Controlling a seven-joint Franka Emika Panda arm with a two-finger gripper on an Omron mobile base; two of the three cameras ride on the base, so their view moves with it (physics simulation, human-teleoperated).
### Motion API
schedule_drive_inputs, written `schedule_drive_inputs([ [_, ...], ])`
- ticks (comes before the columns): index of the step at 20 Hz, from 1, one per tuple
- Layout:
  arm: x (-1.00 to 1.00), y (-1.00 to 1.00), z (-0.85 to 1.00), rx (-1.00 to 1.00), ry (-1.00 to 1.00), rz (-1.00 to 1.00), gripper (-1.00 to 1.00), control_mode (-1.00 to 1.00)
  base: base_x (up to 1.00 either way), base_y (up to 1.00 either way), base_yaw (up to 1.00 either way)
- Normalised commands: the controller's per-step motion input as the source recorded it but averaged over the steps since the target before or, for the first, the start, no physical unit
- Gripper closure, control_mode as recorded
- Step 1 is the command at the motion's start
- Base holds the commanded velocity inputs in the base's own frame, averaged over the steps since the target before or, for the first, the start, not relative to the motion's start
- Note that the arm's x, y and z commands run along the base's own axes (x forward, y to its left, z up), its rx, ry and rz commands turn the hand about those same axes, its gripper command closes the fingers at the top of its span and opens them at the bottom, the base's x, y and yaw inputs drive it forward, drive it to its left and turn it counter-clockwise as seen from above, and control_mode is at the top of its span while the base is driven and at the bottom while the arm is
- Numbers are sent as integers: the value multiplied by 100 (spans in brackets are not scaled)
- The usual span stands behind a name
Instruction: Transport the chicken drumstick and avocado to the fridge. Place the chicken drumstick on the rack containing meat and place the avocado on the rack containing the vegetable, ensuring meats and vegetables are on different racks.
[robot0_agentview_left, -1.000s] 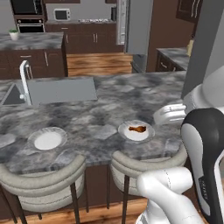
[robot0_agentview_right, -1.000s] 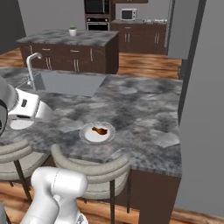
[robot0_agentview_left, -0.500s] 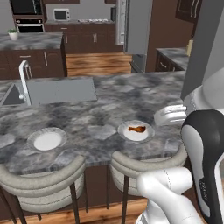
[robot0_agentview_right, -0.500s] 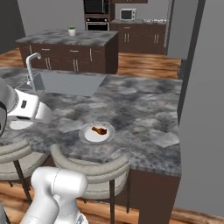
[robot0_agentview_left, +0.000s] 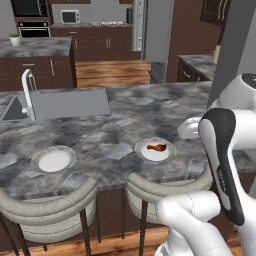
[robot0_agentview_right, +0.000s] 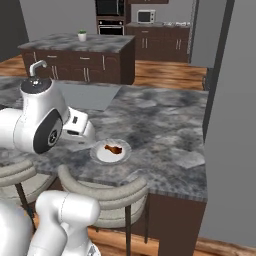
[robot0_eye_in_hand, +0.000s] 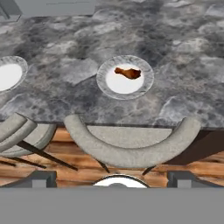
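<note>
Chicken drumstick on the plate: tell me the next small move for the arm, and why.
Probably bring the tool forward and down toward the small orange-brown chicken drumstick. It lies untouched on the round white plate on the grey marbled counter. In the hand view the tool's dark fingertips sit low, well short of the counter edge, above the curved grey stool back, with nothing between them.

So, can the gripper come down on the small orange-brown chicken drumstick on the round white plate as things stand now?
Probably yes. The chicken drumstick lies uncovered on its plate near the counter edge, with nothing over it. Only the curved grey stool back stands in front, slightly higher than the counter.
</note>
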Motion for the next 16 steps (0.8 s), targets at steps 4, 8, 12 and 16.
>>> schedule_drive_inputs([
  [4,100,-1,-68,0,32,10,-100,-100,0,0,0],
  [8,100,0,-65,0,38,31,-100,-100,0,0,0],
  [12,97,-6,-52,-2,23,46,-100,-100,0,0,0],
  [16,64,-16,-34,-5,11,48,-100,-100,0,0,0],
])
